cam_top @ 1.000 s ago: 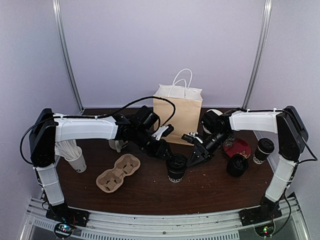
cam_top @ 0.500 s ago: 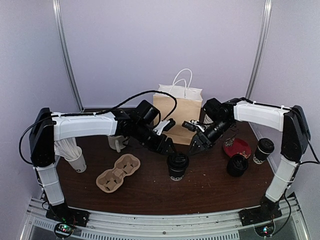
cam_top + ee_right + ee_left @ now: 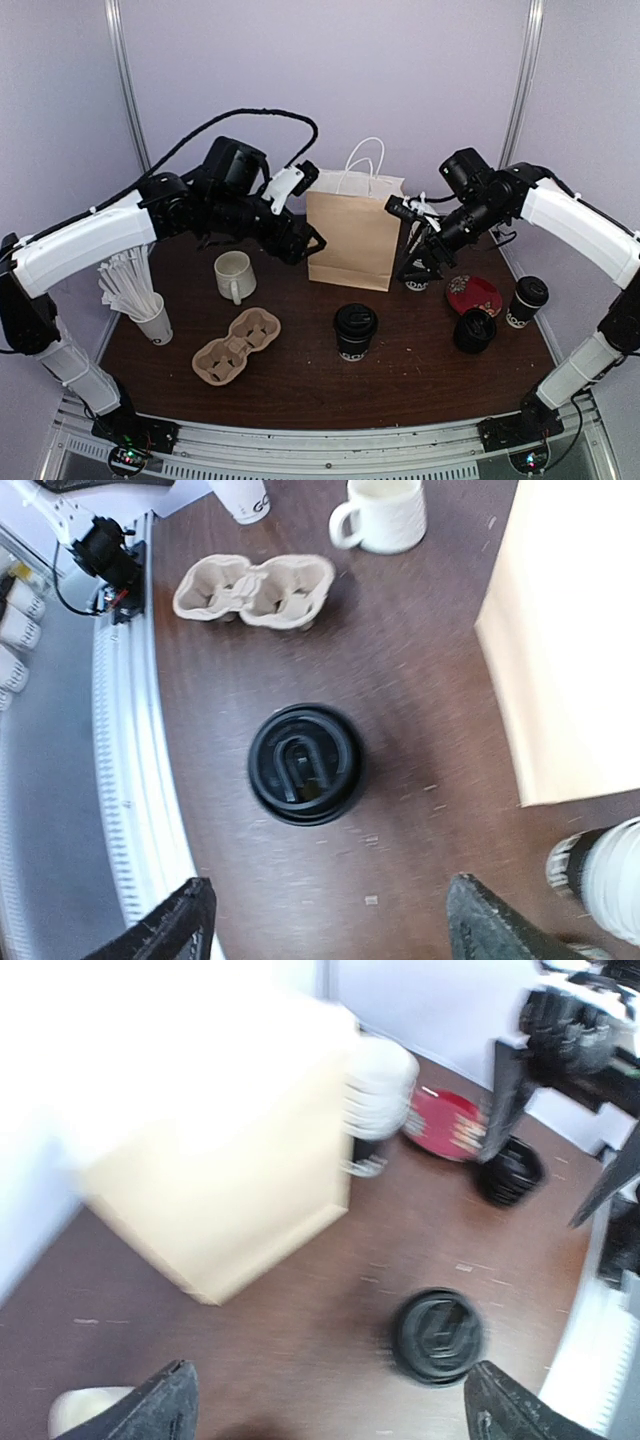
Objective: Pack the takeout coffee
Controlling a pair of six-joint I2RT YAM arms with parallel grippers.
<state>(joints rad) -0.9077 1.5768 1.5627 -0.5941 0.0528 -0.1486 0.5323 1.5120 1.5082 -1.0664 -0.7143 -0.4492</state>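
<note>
One takeout coffee cup [image 3: 354, 331] stands upright with its black lid on, mid-table in front of the paper bag [image 3: 355, 238]. It shows from above in both wrist views [image 3: 437, 1335] [image 3: 305, 764]. A second lidded black cup [image 3: 527, 300] stands at the far right. My left gripper [image 3: 303, 241] hangs open and empty above the table, left of the bag; its wrist view shows the middle cup's lid near one fingertip. My right gripper [image 3: 413, 268] is open and empty too, raised at the bag's right side, with fingertips [image 3: 500, 925] wide apart above the table.
A cardboard cup carrier [image 3: 237, 346] lies front left, a white mug [image 3: 234, 275] behind it and a white cup of sticks [image 3: 150, 310] at far left. A red disc [image 3: 474, 296] and a black lid pile [image 3: 474, 330] sit right. White stacked cups [image 3: 600, 872] stand by the bag.
Both grippers opened and lifted up and back from the middle cup, the left toward the bag's left side, the right toward its right. The cup stays standing alone with its lid on.
</note>
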